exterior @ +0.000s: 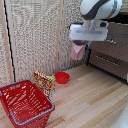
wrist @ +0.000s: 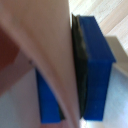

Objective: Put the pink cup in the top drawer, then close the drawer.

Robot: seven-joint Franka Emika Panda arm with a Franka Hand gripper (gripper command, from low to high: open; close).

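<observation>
With the gripper (exterior: 79, 48) clamped on the pink mug (exterior: 77, 51), lifted near the dresser (exterior: 114, 50); drawer placement and closing remain.

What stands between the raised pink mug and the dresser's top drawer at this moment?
Nothing visible. The pink mug hangs in the gripper above the floor, close beside the dresser at the exterior view's right. The red bowl and red basket sit lower, toward the exterior view's left. Whether the top drawer is open cannot be told.

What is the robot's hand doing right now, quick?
Gripper: closed on the pink mug, holding it up in the air near the dresser. The wrist view shows a blue finger pressed against the mug's wall.
</observation>
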